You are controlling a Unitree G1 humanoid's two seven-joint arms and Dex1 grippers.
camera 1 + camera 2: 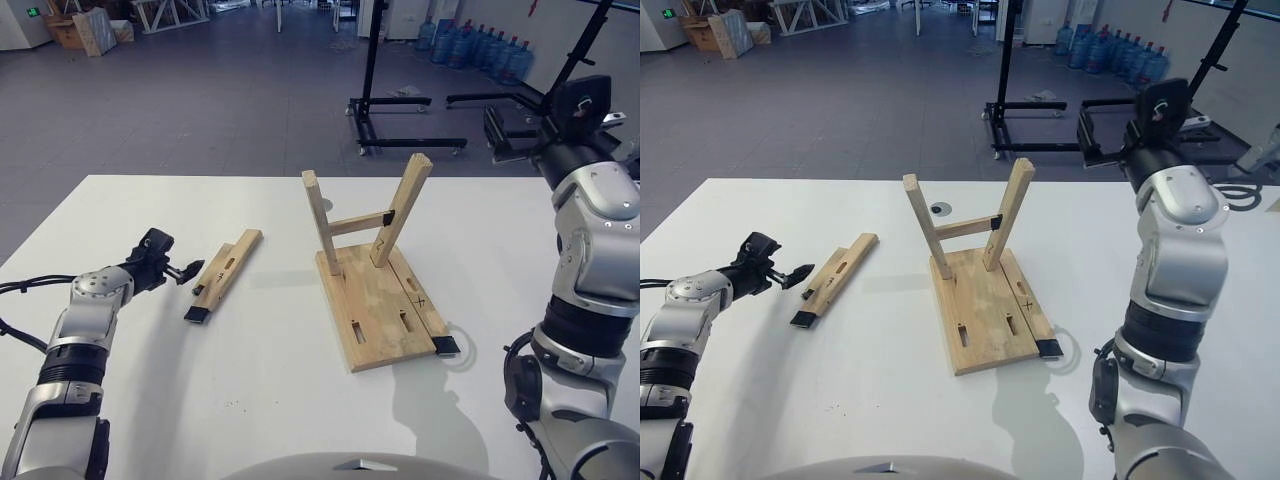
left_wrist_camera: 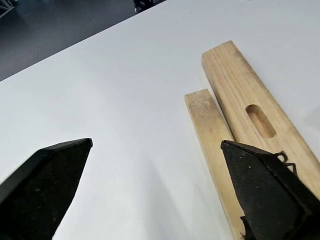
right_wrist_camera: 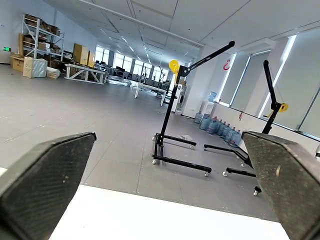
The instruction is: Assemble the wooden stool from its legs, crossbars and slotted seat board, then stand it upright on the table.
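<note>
Bright, even light here on my white table (image 1: 250, 380), no glare coming off it. Just beyond my left pincer (image 2: 156, 144) the loose boards (image 2: 240, 85) cast only thin, soft shadows. Far past my right pincer (image 3: 169, 145), daylight pours through tall windows (image 3: 300, 95) and ceiling lights (image 3: 131, 49) glow.

My left arm stretches low and forward, left pincer (image 1: 180, 270) level, its fingers (image 2: 45, 175) spread wide. My right arm is folded upward, right pincer (image 3: 169, 136) held high, likewise parted
</note>
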